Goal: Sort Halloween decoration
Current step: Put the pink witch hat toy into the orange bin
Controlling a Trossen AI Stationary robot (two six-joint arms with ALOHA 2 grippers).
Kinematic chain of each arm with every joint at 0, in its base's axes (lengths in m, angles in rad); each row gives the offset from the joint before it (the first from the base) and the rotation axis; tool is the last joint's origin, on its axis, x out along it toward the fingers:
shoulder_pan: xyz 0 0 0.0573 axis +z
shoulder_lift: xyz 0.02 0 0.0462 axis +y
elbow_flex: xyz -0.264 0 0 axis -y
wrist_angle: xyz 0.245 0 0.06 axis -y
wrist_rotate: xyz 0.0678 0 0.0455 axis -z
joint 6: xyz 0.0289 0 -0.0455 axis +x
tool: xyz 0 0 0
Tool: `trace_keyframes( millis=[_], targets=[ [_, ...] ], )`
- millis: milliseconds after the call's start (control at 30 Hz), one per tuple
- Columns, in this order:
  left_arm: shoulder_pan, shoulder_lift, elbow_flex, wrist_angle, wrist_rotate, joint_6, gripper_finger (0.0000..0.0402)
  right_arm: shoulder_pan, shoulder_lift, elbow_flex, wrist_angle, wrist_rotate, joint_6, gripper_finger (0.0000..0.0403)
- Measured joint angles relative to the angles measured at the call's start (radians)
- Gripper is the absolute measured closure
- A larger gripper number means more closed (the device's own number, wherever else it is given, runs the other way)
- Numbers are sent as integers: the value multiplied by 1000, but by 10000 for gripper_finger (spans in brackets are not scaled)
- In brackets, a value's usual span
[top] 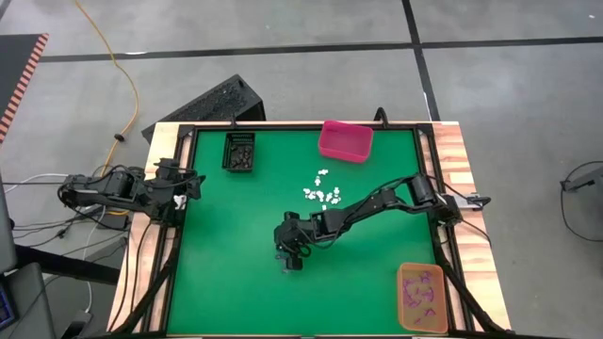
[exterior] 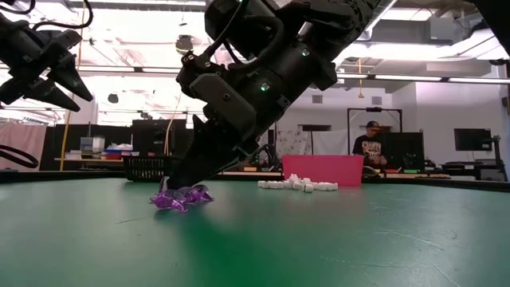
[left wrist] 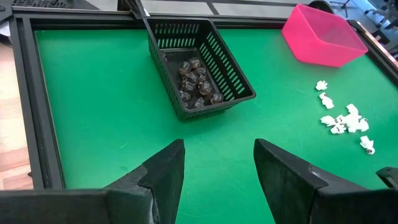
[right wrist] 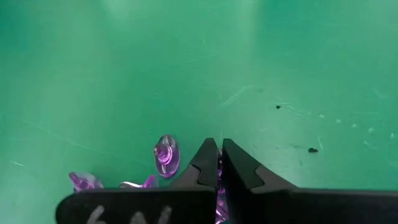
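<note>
Pinching a purple trinket [right wrist: 217, 186] with right gripper [right wrist: 218, 148] nearly shut, down on the mat. Next, judged: lift, carry to orange bin [top: 421, 298]. Left gripper [left wrist: 219, 163] agape, idle.

Right claw [top: 289, 265] down on green felt counter [top: 226, 273] near centre, among small purple plastic trinkets [exterior: 180, 198]. Cluster of tiny white trinkets [top: 320, 191] behind it. Black mesh basket [top: 239, 151] far left, holding dark trinkets [left wrist: 197, 81]. Pink plastic bin [top: 346, 140] far right. Orange bin [top: 421, 297] near right corner. Left claw [top: 193, 185] at left edge.
</note>
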Motion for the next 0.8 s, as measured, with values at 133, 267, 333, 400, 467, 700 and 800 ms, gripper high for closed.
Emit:
trace_keyframes(
  millis=[133, 267, 333, 400, 467, 700, 800],
  targets=[
    [0, 0, 0, 0, 0, 0, 219, -2, -17, 0, -37, 6, -4, 376],
    [0, 0, 0, 0, -1, 0, 219, -20, -55, -2, -58, 28, -13, 376],
    [0, 0, 0, 0, 0, 0, 219, -35, -84, -1, -56, 29, -24, 376],
    [0, 0, 0, 1, -2, 0, 219, -51, -109, 0, -54, 29, -27, 376],
    [0, 0, 0, 0, -1, 0, 219, -65, -141, 0, -95, 29, -26, 376],
    [0, 0, 0, 0, 1, 0, 219, -41, -306, 0, -435, -67, 58, 376],
    [0, 0, 0, 0, 1, 0, 219, 1, -384, 0, -634, -115, 127, 376]
  ],
)
